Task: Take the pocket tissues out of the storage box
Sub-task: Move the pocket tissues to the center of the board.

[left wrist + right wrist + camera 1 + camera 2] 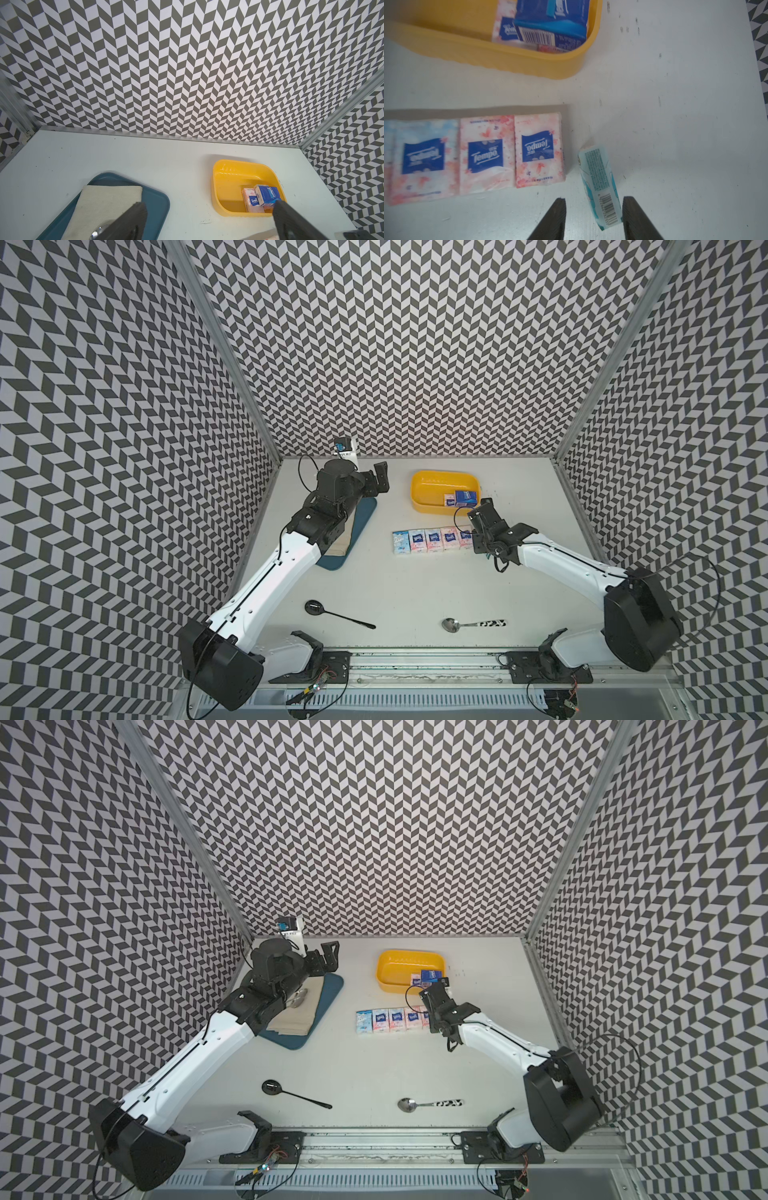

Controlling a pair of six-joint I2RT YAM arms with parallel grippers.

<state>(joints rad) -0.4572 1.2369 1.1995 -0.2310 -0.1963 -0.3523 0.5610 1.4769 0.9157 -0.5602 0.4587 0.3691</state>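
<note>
Progress: by the look of it, the job was about two thirds done. Six tissue packs lay outside the yellow box [430,486], and at least three were inside.
Out, in a row: five packs lay flat, side by side on the table [415,593] near the box's front wall. There was one pale blue pack [400,541] at the far end, then four pink packs [433,539]. The last was half hidden by the right arm in the top right view.
Out, sixth: a teal pack [600,182] was tilted on its edge just beside the row's end, seen only in the right wrist view.
In the box: a dark blue pack [466,497] lay on a reddish pack [550,48] that showed only an edge. A white-pink pack [448,500] sat beside them, all three in the corner nearest the right arm. Whether more lay underneath could not be told.
Right gripper [594,199]: the jaws stood apart around the teal pack with a clear gap on one side, so the pack was released, not squeezed.
Left gripper [209,203]: spread wide and empty over the blue tray [158,199] and its beige cloth [110,199], well apart from the box.
Left to do: in my judgement, the three boxed packs, the top one first.
Spoons: at least three, a black spoon [338,616] and a metal spoon [473,624] on the table, and another metal one on the beige cloth.
</note>
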